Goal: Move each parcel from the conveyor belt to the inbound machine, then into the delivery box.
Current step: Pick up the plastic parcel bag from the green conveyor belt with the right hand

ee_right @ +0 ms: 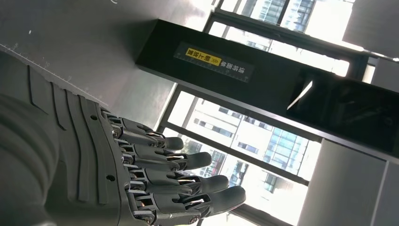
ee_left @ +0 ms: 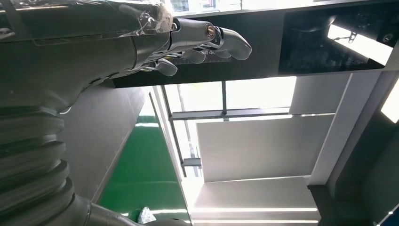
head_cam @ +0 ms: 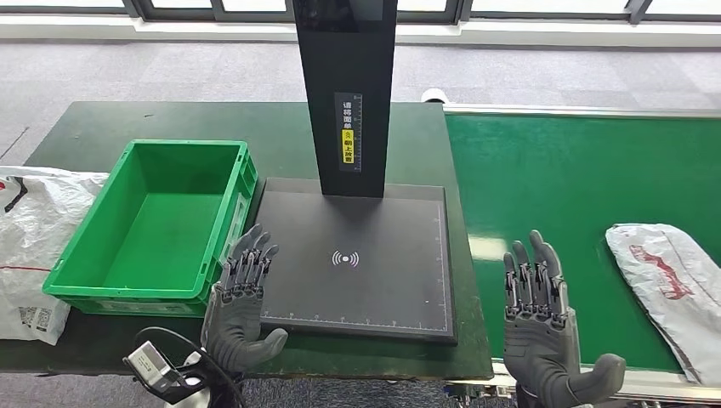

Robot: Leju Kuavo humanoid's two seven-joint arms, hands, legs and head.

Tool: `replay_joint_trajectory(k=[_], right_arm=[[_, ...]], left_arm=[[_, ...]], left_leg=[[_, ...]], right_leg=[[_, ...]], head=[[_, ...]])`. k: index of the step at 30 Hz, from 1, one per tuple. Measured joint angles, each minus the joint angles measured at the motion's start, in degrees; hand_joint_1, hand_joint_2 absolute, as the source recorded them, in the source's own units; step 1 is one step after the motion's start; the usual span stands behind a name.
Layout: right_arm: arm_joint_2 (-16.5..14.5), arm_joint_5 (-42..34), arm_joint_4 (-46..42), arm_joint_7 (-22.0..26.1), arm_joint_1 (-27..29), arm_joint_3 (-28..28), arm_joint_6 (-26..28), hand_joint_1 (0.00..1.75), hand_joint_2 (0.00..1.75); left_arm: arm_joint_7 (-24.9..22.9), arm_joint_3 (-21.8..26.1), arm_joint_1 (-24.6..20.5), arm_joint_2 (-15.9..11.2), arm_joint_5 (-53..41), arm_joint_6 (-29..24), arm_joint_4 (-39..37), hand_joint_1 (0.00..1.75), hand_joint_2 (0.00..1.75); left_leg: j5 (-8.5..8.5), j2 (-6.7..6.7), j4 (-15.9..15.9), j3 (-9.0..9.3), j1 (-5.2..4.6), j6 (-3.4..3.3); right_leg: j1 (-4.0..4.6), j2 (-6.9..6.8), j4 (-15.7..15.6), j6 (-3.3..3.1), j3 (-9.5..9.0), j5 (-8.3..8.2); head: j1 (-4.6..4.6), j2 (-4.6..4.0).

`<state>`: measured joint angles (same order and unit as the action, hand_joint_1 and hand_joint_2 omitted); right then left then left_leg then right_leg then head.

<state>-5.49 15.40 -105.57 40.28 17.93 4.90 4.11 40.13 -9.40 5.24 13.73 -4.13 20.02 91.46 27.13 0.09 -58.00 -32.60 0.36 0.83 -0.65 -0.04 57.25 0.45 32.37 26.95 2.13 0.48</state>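
Right hand: the grey robot right hand (head_cam: 544, 327) is low over the near edge of the green conveyor belt (head_cam: 561, 170), fingers apart, holding nothing.
Left hand: the grey left hand (head_cam: 241, 302) is empty too, fingers spread, by the black flat inbound machine plate (head_cam: 374, 289).
Parcel: the white plastic mail bag with red print (head_cam: 672, 280) lies on the belt, to the right of the right hand, near but apart.
Long way: it runs away from the robot, a bit slanted.
Nearer hand: the right one, I think.
Box: the green plastic crate (head_cam: 223, 229) is open, on the left.

Scanner pad (head_cam: 357, 255) is bare out front, but its black post (head_cam: 344, 93) blocks the back middle. Green bin (head_cam: 157, 225) sits tight against the pad's left edge; its walls are in the way.
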Motion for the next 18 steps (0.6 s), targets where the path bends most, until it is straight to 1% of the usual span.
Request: replay_joint_trajectory(k=[4,8,15,18], right_arm=[[-0.08,0.31,0.00,0.00,0.05,0.00,0.40,0.00,0.00],[-0.21,0.58,0.00,0.00,0.11,0.00,0.97,0.00,1.75],[-1.01,1.80,0.57,-0.01,0.12,-0.32,2.60,0.00,1.75],[-1.49,2.39,1.12,-0.04,0.12,-0.71,2.84,0.00,1.75]], left_arm=[[0.00,-0.42,-0.54,0.00,0.10,0.40,-0.52,0.00,1.75],[0.00,-0.75,-1.26,-0.01,0.33,0.48,-1.17,0.00,1.75],[0.00,-0.87,-1.65,-0.02,0.48,0.03,-1.61,0.00,1.75],[0.00,-0.87,-1.64,-0.02,0.48,-0.20,-1.60,0.00,0.44]], left_leg=[[0.00,0.00,0.00,0.00,0.00,0.00],[0.00,0.00,0.00,0.00,0.00,0.00],[0.00,0.01,0.00,0.01,0.00,0.00],[0.00,0.01,0.00,0.01,0.00,0.00]], right_leg=[[0.00,0.00,0.00,0.00,0.00,0.00],[0.00,0.00,0.00,0.00,0.00,0.00],[0.00,0.01,0.00,0.00,0.02,0.00],[0.00,0.01,0.00,0.00,0.02,0.00]], head=[[-0.01,0.00],[-0.01,0.00],[-0.01,0.00],[-0.01,0.00]])
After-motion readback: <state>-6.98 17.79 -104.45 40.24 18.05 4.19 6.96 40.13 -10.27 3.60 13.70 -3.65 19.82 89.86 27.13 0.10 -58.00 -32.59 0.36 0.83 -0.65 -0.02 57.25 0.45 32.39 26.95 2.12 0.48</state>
